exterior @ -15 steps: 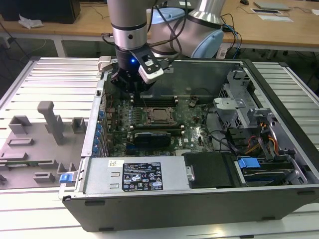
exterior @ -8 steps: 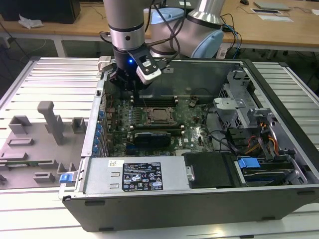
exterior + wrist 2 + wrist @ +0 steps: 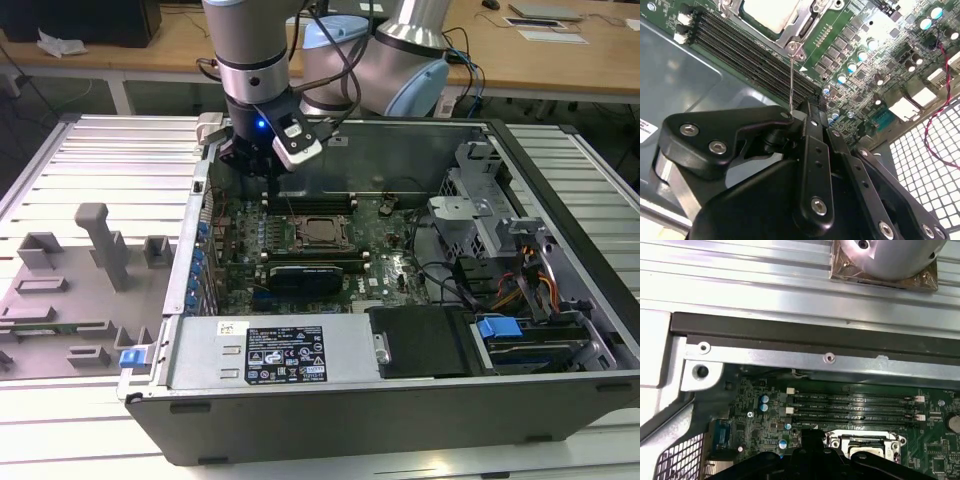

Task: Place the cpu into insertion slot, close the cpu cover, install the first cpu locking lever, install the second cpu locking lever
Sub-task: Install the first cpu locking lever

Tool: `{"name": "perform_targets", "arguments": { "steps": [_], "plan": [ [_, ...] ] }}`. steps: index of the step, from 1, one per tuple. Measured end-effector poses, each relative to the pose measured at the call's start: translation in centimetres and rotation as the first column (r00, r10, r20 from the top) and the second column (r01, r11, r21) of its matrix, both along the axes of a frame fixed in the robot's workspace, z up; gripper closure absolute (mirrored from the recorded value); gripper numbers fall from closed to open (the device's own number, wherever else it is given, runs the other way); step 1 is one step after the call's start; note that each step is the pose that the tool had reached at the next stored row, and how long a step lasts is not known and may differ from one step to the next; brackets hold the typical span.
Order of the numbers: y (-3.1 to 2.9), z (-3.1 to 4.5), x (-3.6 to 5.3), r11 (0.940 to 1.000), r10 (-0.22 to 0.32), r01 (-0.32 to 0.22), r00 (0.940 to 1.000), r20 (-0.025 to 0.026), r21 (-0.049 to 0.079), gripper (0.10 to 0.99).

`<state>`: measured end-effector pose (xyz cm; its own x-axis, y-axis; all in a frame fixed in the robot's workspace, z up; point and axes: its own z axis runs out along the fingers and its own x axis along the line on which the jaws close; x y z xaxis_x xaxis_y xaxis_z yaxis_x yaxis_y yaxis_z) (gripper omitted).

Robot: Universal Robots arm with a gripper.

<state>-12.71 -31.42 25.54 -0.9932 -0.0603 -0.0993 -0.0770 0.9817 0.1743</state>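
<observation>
1. Farthest to the exterior view's left of the cpu socket, a matt grey plastic fixture tray with upright blocks and posts lies on the ribbed aluminium table. It sits outside the open computer case.
2. Nearer the socket, a blue plastic latch sits at the case's front corner. Beside it, the grey power supply carries a black rectangular label with white print and round marks, too small to read.
3. Just to the exterior view's left of the socket, the black gripper hangs over the green motherboard. In the second wrist view its fingers are clenched on the free end of the cpu locking lever. The lever is a thin bright steel rod running straight from the socket's corner bracket to the fingertips.
4. The cpu, flat and square with a silvery-grey metal top, lies in the socket. The cpu cover, a brownish-silver metal frame, lies flat around it, and the chip shows through its window.
5. Long black ridged memory slots with white end clips run just beside the socket.
6. To the exterior view's right of the socket stand a grey sheet-metal drive cage, orange cables and a blue plastic tab.
</observation>
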Motion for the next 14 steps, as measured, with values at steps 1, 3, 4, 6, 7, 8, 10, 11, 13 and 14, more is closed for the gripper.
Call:
{"name": "perform_targets", "arguments": {
  "steps": [1, 3, 4, 6, 7, 8, 10, 11, 13, 14],
  "plan": [
    [0.00, 0.00, 0.00, 1.0000, 0.000, 0.000, 1.0000, 0.0000, 0.000, 0.980],
    [0.00, 0.00, 0.02, 1.0000, 0.000, 0.000, 1.0000, -0.0001, 0.000, 0.980],
    [-0.01, 0.00, 0.12, 1.0000, 0.000, 0.000, 1.0000, -0.0001, 0.000, 0.980],
    [-0.03, 0.00, 0.48, 1.0000, 0.000, 0.000, 1.0000, -0.0009, 0.000, 0.980],
    [-0.05, 0.00, 0.79, 1.0000, 0.000, 0.000, 1.0000, -0.0019, 0.000, 0.980],
    [-0.08, 0.00, 1.05, 1.0000, 0.000, 0.000, 1.0000, -0.0026, 0.000, 0.980],
    [-0.35, -0.01, 2.95, 1.0000, 0.000, 0.000, 1.0000, -0.0085, 0.000, 0.980],
    [-0.43, -0.01, 3.19, 1.0000, 0.000, 0.000, 1.0000, -0.0094, 0.000, 0.980],
    [-0.59, -0.01, 3.72, 1.0000, 0.000, 0.000, 0.9999, -0.0115, 0.000, 0.980],
    [-0.66, -0.02, 3.94, 1.0000, 0.000, 0.000, 0.9999, -0.0123, 0.000, 0.980]
  ]
}}
